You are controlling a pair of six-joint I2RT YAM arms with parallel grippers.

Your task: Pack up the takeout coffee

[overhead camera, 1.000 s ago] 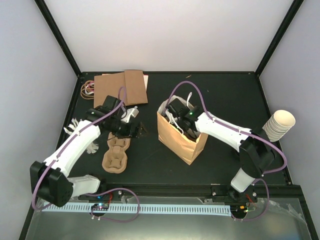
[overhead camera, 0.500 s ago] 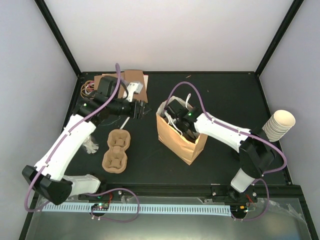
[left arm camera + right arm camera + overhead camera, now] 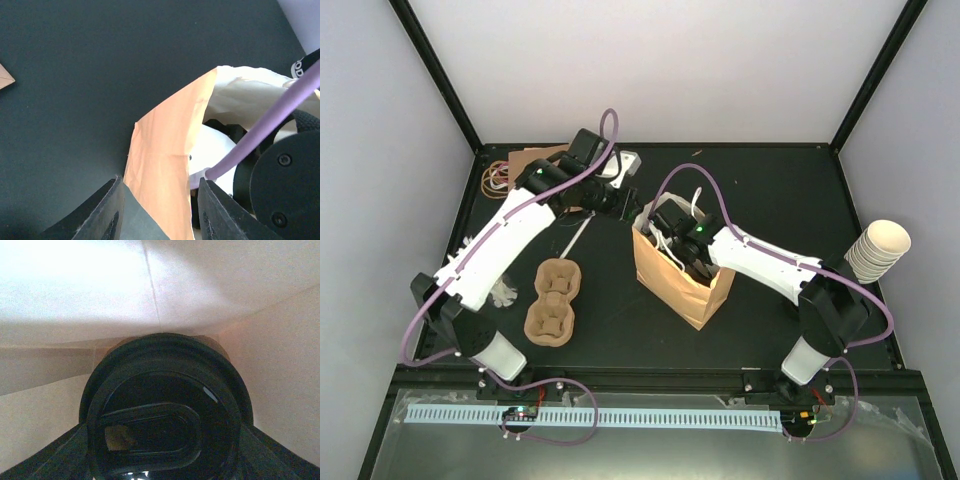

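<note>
A takeout coffee cup with a round black lid (image 3: 167,410) sits deep inside the brown paper bag (image 3: 672,280). My right gripper (image 3: 165,437) reaches down into the bag and is shut on the cup, a finger pressed on each side of the lid. In the top view the right wrist (image 3: 682,236) shows at the bag's mouth. My left gripper (image 3: 160,187) hovers at the bag's far-left rim (image 3: 165,145), its jaws part open and straddling the paper wall without pinching it. The same left gripper (image 3: 636,204) shows in the top view.
A brown moulded-pulp cup tray (image 3: 552,300) lies left of the bag. A stack of cream paper cups (image 3: 878,250) stands at the right edge. Flat brown paper (image 3: 532,160) and rubber bands (image 3: 497,176) lie at the back left. A thin stick (image 3: 574,236) lies near the tray.
My left arm has swung from above the pulp tray up and right to the bag's rim, and its jaws have narrowed. The right arm has stayed in the bag.
</note>
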